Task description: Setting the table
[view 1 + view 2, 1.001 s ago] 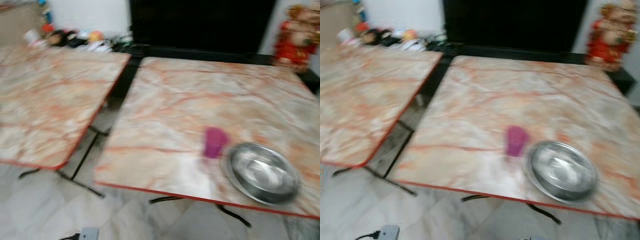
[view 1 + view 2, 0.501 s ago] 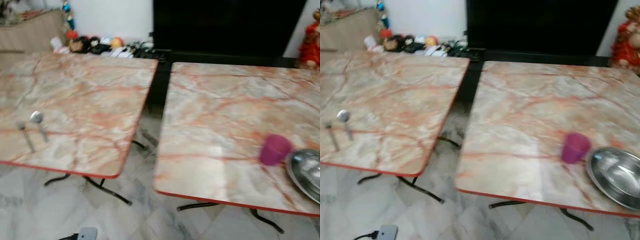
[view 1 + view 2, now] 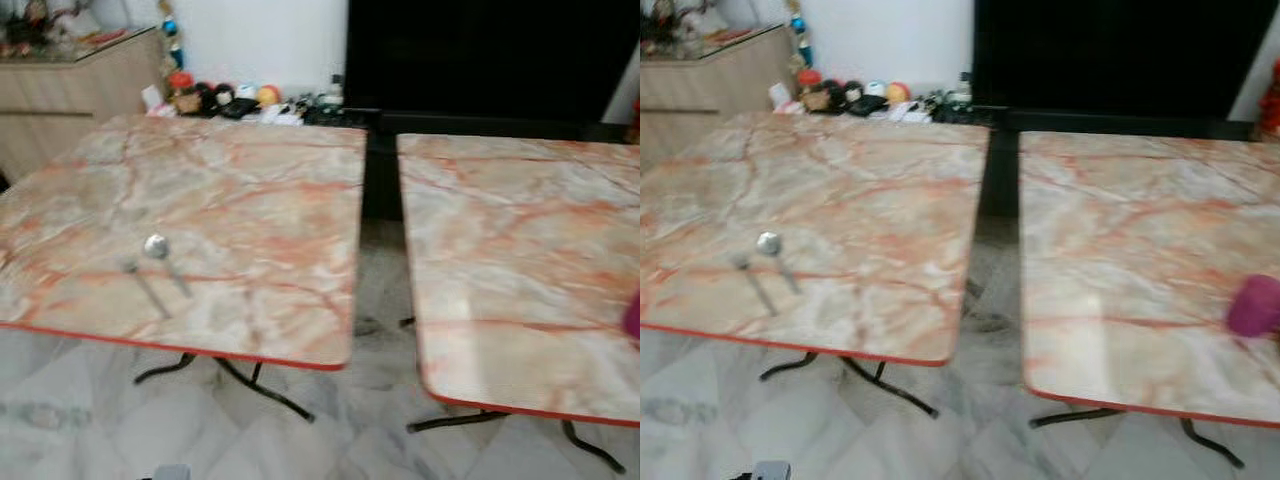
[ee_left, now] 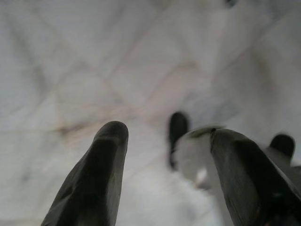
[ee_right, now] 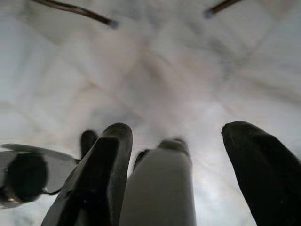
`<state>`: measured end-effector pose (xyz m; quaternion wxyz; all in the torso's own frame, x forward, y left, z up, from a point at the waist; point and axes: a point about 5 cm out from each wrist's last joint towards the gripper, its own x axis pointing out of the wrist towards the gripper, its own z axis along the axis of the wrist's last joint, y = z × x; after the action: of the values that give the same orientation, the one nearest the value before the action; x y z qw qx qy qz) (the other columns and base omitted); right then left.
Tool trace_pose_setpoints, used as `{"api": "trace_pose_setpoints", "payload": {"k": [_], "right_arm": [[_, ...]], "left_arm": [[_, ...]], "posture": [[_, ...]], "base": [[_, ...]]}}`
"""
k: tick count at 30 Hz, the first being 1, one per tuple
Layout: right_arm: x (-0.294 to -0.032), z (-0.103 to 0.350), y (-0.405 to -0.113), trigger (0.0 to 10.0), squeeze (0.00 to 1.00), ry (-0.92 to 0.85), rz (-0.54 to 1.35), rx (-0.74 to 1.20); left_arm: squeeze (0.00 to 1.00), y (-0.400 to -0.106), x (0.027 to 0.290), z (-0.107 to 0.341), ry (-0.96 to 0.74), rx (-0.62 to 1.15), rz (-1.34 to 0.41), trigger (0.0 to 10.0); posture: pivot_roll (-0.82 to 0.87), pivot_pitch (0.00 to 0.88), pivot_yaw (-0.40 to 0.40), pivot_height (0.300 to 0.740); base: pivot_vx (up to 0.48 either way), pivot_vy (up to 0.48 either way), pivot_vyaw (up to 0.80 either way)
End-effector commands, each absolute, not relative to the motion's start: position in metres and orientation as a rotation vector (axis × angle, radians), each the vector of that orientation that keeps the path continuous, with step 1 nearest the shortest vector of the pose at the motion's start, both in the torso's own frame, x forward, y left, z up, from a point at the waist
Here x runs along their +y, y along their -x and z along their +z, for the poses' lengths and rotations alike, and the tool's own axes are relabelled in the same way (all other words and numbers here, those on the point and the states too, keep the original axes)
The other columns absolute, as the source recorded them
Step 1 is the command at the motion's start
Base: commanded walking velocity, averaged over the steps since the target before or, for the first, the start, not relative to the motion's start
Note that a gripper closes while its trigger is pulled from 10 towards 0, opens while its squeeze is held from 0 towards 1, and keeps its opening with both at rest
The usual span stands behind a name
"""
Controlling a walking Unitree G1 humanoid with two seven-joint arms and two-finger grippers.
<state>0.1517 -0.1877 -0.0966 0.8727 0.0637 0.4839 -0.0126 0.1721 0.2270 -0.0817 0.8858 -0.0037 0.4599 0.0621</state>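
A spoon (image 3: 160, 255) and a fork (image 3: 143, 288) lie side by side near the front edge of the left table (image 3: 250, 200), slightly apart from each other. On the right table (image 3: 1120, 260) a purple cup (image 3: 1254, 306) stands near the middle of its front part. Both arms hang low over the floor (image 3: 360, 440): the left gripper (image 4: 164, 155) is spread open and empty, and so is the right gripper (image 5: 176, 155).

The cutlery lies flat and thin on slick marble, so I'd judge a pinch could skid it toward the red-trimmed edge and off. The gap between the tables is narrow, with splayed metal legs that a step could catch.

Pale marble tiles underfoot; a cabinet (image 3: 70, 90) far left, clutter along the far wall.
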Motion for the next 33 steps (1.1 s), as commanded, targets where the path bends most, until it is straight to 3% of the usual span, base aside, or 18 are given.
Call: {"api": "trace_pose_setpoints", "payload": {"k": [1, 13, 33], "right_arm": [[-0.198, -0.097, -0.146, 10.0, 0.0, -0.116, -0.051, 1.025], [-0.182, -0.098, -0.152, 10.0, 0.0, -0.123, -0.033, 1.023], [-0.182, -0.098, -0.152, 10.0, 0.0, -0.12, -0.028, 1.021]], "left_arm": [[0.0, -0.17, 0.221, -0.084, 0.022, 0.97, 0.118, 10.0], [0.0, -0.171, 0.22, -0.084, 0.032, 0.966, 0.129, 10.0], [0.0, -0.177, 0.217, -0.082, 0.038, 0.947, 0.129, 10.0]], "posture": [[0.0, 0.048, 0.001, 0.74], [0.01, 0.072, -0.005, 0.74], [0.01, 0.084, -0.006, 0.74]], "base": [[0.0, 0.48, 0.0], [0.0, 0.48, 0.0], [0.0, 0.48, 0.0]]}}
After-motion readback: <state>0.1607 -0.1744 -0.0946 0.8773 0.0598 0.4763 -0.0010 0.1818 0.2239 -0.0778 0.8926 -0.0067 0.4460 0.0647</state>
